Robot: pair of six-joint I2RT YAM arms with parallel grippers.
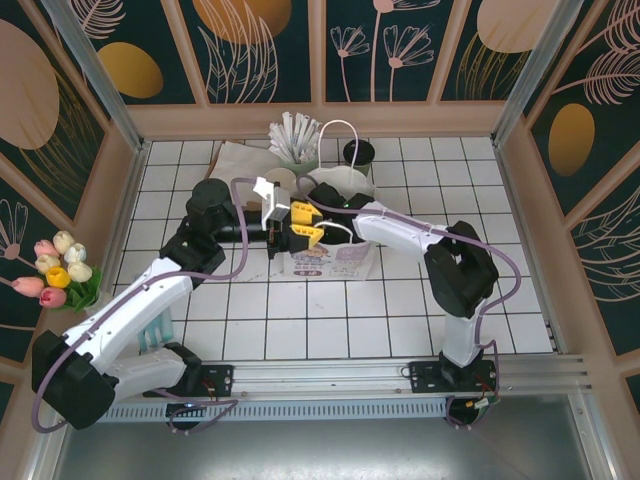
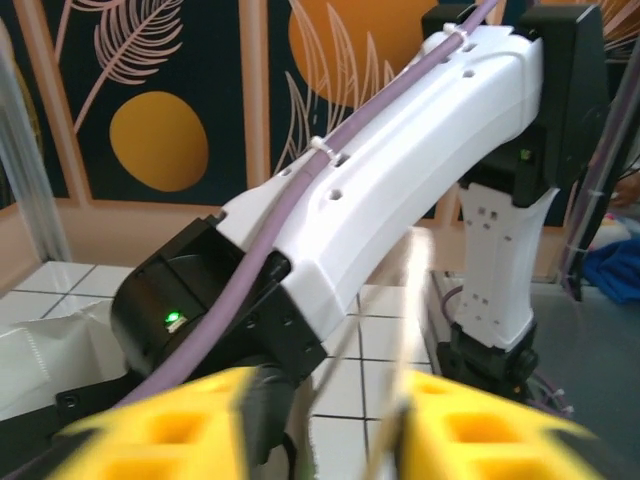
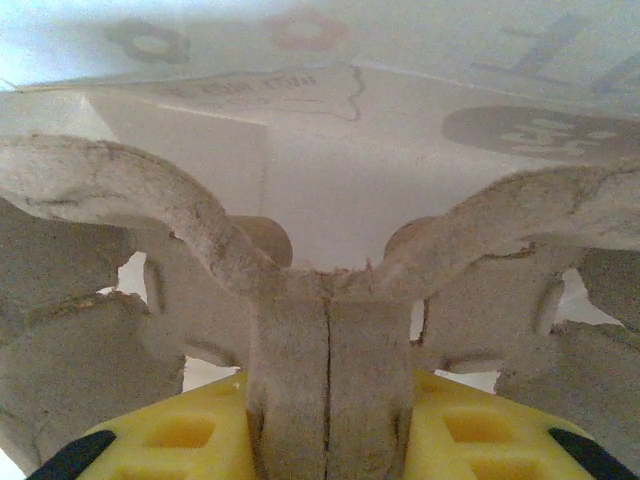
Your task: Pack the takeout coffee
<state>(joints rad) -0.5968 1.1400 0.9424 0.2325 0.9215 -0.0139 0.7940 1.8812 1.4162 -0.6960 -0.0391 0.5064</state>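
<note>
- Counter (image 1: 260, 320): white tiles, both arms reach from the near edge to the middle.
- Left end effector (image 1: 276, 222): just left of the white paper bag (image 1: 340, 262), yellow fingers (image 2: 180, 430) spread apart.
- Left wrist view: a blurred pale strip (image 2: 410, 300) stands in the gap, close to the right-hand finger. Can't tell what it is or whether it touches a pad.
- Same view: right arm (image 2: 400, 170) crosses just ahead, white shell with a purple cable.
- Right end effector (image 1: 306, 226): down inside the bag's opening, close beside the left one.
- Right wrist view: yellow fingers (image 3: 170, 435) pressed together on the upright middle rib of the brown pulp carrier (image 3: 290, 350). The two arched cup rings spread to either side.
- Bag's printed white face sits right behind the carrier. One handle loop sticks up on the far side.
- Takeout coffee (image 1: 358, 152): small dark cup on the counter behind the bag, just right of the handle loop, near the back wall, apart from both end effectors.
- Straw holder (image 1: 295, 140): left of the cup, white straws fanning out.
</note>
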